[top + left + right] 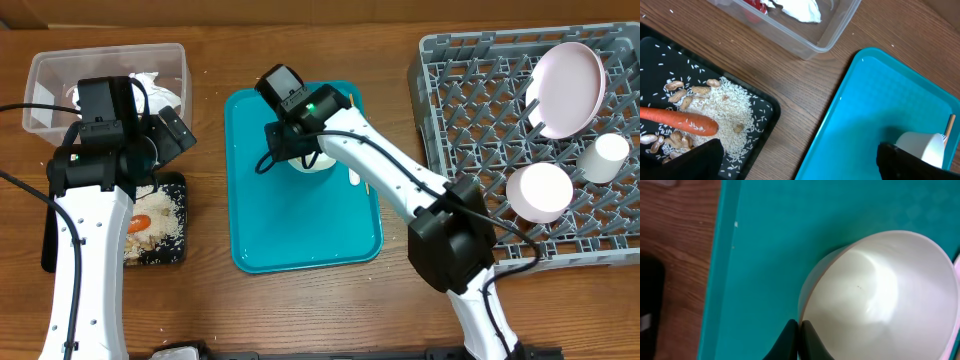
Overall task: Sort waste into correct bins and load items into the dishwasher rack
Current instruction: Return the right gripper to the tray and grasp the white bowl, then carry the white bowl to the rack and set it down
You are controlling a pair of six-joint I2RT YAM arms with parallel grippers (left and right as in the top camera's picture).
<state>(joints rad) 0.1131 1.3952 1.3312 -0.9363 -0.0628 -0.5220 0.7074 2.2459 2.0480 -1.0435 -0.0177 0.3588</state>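
Bench (210,300): brown wood grain; carries everything below.
Dishwasher rack (470,90): occupies the right end; holds a tilted plate (570,85), a racked bowl (540,190) and a cup (605,157) among its pegs.
Teal tray (300,230): lies centre, between rack and bins; the small white bowl (880,295) is lifted above it.
Clear tub (45,75): sits far left; contains crumpled white material.
Black tray (655,57): lies near the teal tray, partly hidden overhead by the left arm; holds rice (730,110), a carrot (680,120) and nuts (687,92).
Right gripper (799,326): jaws clenched on the small white bowl's rim.
Left gripper (799,147): hangs over the gap between both trays; jaws released wide, grasping nothing.
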